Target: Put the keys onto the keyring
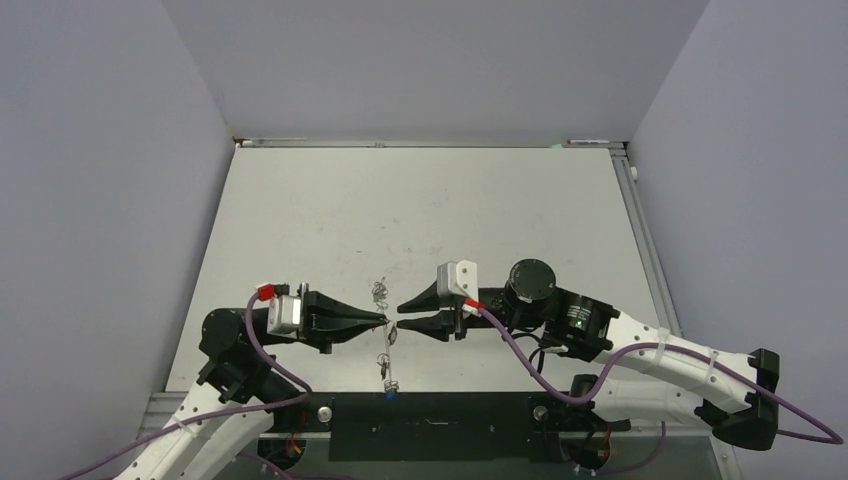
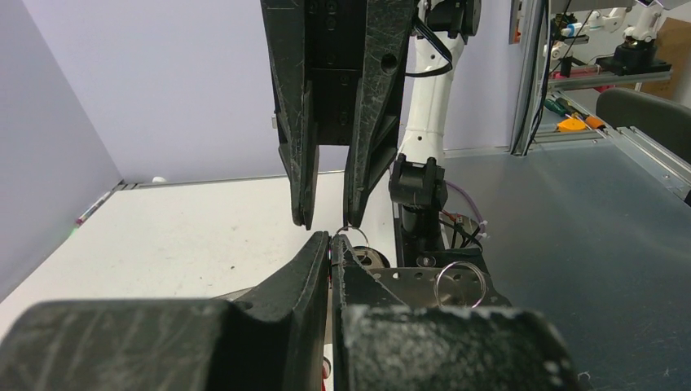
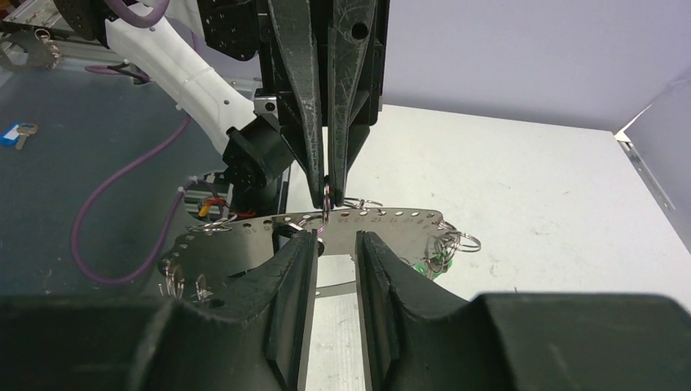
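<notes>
Left gripper (image 1: 383, 320) is clamped tight on the thin wire of the keyring (image 3: 326, 195), held up off the table (image 1: 450, 220) between both arms. A perforated metal plate (image 3: 383, 221) with small split rings and a green tag (image 3: 425, 259) hangs just under the pinch. Right gripper (image 1: 399, 318) has its fingers apart, tips just beside the wire, gripping nothing.

Step looks like steadying the ring for threading. Next probably needs the right to close in at the ring; the blue-tagged key (image 3: 15, 135) lies loose on the dark base (image 3: 41, 187).

Ring opening and how the plate joins the wire — can't make out.
</notes>
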Available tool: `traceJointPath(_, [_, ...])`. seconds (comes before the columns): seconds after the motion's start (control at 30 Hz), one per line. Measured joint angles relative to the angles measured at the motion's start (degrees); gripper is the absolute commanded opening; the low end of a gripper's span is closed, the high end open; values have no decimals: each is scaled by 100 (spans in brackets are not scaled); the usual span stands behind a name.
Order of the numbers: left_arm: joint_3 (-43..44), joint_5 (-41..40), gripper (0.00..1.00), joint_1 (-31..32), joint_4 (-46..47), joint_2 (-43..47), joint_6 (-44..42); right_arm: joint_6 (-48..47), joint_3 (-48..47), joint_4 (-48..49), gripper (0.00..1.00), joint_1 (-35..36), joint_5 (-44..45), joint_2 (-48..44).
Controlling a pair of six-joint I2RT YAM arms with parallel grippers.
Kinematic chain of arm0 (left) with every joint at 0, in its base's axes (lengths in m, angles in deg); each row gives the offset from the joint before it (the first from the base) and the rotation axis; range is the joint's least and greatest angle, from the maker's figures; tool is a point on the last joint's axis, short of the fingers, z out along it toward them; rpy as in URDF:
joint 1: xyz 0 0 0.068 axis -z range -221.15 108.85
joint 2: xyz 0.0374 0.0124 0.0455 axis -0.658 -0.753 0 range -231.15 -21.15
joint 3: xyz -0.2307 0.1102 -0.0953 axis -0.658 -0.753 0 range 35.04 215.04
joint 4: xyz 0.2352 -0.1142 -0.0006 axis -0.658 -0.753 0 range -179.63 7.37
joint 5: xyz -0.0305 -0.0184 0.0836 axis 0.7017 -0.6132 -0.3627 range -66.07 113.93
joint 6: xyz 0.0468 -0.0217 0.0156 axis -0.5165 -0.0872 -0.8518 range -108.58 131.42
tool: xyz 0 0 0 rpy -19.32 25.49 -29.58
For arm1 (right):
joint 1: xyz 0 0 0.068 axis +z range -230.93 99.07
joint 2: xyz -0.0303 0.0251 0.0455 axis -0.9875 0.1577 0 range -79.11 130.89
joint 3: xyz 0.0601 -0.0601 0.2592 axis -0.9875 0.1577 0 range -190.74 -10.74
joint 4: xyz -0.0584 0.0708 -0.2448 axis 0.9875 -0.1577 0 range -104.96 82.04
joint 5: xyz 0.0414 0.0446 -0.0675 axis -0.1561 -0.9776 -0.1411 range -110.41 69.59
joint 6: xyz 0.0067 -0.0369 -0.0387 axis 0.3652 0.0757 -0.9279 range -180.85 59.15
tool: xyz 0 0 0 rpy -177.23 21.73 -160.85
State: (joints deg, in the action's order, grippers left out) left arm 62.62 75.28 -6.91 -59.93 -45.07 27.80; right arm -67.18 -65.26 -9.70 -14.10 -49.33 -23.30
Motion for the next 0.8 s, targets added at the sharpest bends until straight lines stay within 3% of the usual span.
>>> traceJointPath(0.4, [-11, 7, 0, -26, -20, 61, -33, 131, 0, 223, 32, -44, -144, 59])
traceJointPath(0.67, [-11, 7, 0, -66, -22, 61, -44, 326, 57, 472, 11, -52, -221, 313])
traceJointPath(0.8, [-11, 7, 0, -66, -44, 74, -50, 389, 103, 507, 8, -52, -249, 313])
